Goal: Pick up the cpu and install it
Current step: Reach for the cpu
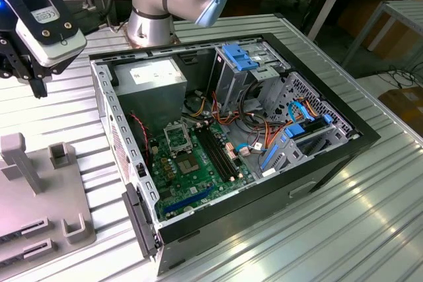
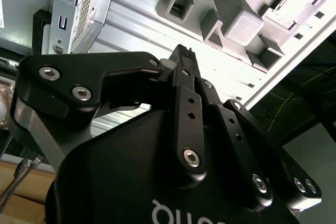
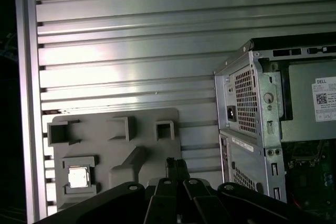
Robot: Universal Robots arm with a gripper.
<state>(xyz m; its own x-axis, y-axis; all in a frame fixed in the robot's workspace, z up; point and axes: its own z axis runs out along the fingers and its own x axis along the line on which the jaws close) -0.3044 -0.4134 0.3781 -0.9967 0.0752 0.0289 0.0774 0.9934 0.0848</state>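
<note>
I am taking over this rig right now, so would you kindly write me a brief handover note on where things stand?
The gripper is shut and holds nothing. It hangs above the grey moulded fixture plate on the ribbed metal table, beside the open black computer case.
The cpu, a small flat square chip with a metal top, lies in a pocket of that plate, apart from the gripper.
Done: nothing of the pick shows.
Left: the cpu is not yet grasped, and not yet in the silver-framed socket on the green motherboard.
</note>
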